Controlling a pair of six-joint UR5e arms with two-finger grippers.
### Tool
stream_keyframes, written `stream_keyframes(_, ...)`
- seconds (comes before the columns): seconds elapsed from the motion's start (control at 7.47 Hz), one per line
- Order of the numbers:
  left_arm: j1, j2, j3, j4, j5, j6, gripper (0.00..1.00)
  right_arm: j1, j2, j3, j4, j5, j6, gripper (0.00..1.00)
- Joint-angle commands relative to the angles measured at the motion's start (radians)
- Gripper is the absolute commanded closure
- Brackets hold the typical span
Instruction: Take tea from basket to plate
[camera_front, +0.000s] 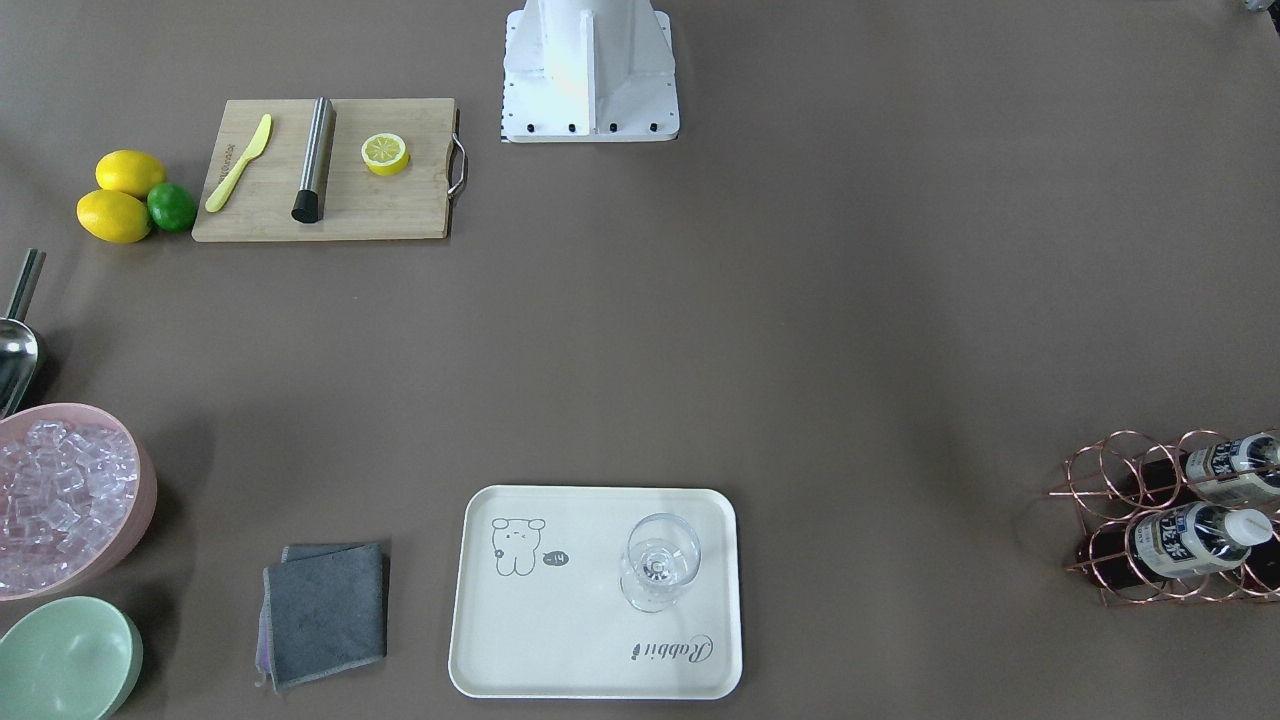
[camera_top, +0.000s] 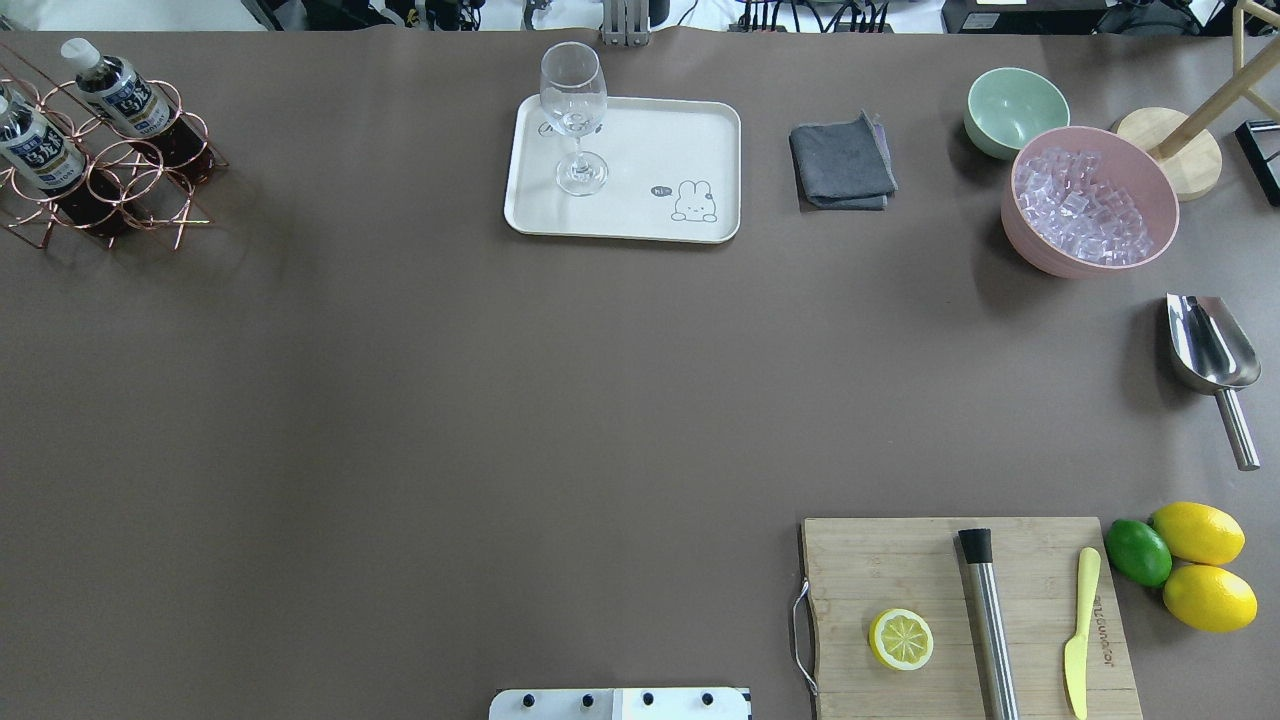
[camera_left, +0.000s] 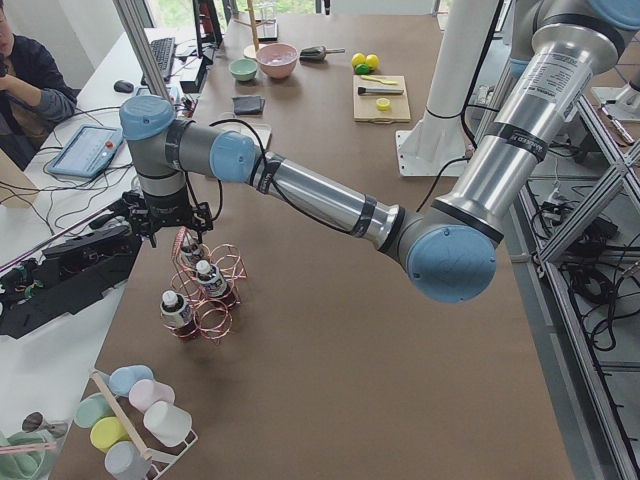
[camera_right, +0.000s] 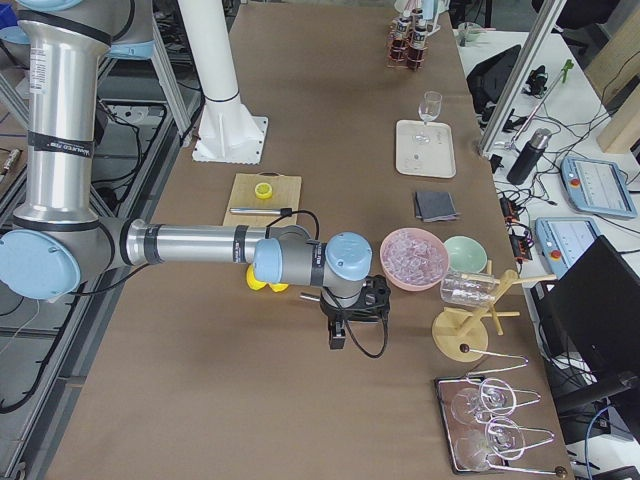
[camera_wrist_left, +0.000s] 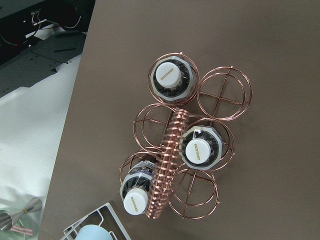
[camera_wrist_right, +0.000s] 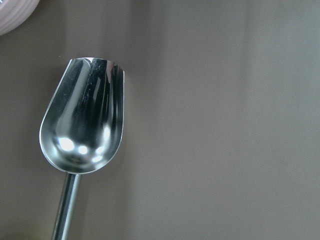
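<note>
Overhead view. Brown matte table (camera_top: 450, 400) carrying:
- **Upper left:** a rose-gold wire rack (camera_top: 128, 170) of ring compartments.
- **Upper centre:** a cream rectangular tray (camera_top: 650, 140), with a folded grey cloth (camera_top: 842, 163) to its right.
- **Upper right:** a mint-green bowl (camera_top: 1016, 110) just beside a pink bowl (camera_top: 1090, 265).
- **Right edge:** a steel scoop (camera_top: 1208, 345).
- **Lower right:** a wooden cutting board (camera_top: 880, 570), with two yellow lemons (camera_top: 1198, 532) and a green lime (camera_top: 1138, 552) beside it.
- **Bottom centre:** a white base plate (camera_top: 620, 703).

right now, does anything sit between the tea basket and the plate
Nothing visible stands between the basket with the tea and the plate. A stemmed glass stands at one end of the plate; the rest is bare.
</note>
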Motion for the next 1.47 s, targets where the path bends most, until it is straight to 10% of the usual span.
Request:
stream_keyframes(0.0,0.049,-0.052,0.066,-0.008,-0.002,0.089,0.02,-0.014,-0.001,-0.007,-0.001,-0.055,0.000,0.00)
stream_keyframes(1.34,0.088,-0.042,0.157,-0.095,-0.010,0.166,0.02,-0.044,0.013,-0.018,0.010,-0.029,-0.006,0.00)
